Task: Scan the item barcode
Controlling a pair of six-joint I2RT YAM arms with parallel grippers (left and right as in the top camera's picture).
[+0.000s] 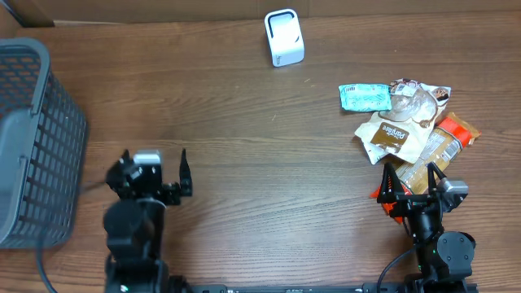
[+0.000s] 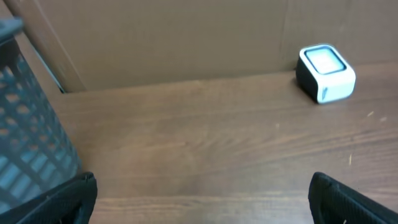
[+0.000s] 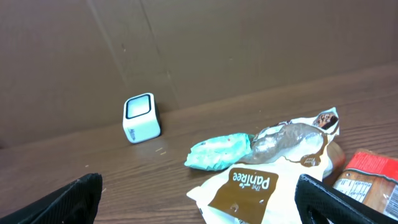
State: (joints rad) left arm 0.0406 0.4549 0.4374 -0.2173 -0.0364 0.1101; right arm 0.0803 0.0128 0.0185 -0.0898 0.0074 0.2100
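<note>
Several snack packets lie in a heap at the right: a teal packet (image 1: 364, 97) (image 3: 217, 152), a white pouch with a brown label (image 1: 393, 136) (image 3: 252, 186), a clear wrapper (image 1: 417, 102) (image 3: 289, 137) and an orange packet (image 1: 448, 140) (image 3: 373, 177). The white barcode scanner (image 1: 284, 37) (image 2: 326, 73) (image 3: 142, 117) stands at the back centre. My right gripper (image 1: 412, 175) (image 3: 199, 186) is open just in front of the heap, holding nothing. At the front left my left gripper (image 1: 155, 167) (image 2: 202, 186) is open over bare wood, facing the scanner from far off.
A grey mesh basket (image 1: 32, 138) (image 2: 31, 143) stands at the left edge, close to the left arm. A brown cardboard wall (image 2: 186, 37) runs along the back of the wooden table (image 1: 244, 122). Something red-orange (image 1: 381, 197) shows beside the right arm.
</note>
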